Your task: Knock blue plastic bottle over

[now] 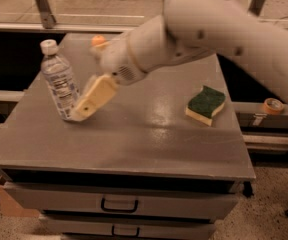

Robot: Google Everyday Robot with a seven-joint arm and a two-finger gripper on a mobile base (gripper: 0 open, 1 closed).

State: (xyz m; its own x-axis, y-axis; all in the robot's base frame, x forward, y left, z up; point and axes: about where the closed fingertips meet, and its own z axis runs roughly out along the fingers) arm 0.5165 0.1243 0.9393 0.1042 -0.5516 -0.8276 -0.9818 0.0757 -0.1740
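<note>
We see gripper [85,107] beside middle of blue plastic bottle [59,81], near table [134,149] left edge | bottle standing | grip: we cannot tell

pincer [82,112] just right of bottle [59,83] | sponge [206,104] far right | ball [98,40] behind

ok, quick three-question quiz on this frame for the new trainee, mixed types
1. True or false: the blue plastic bottle lies flat on the table.
2. Nearest the gripper: A sponge, B blue plastic bottle, C orange ball?
3. Fill in: the sponge's top face is ____.
Key: 1 false, it stands; 2 B, the gripper is beside the bottle's middle; 3 green.
</note>
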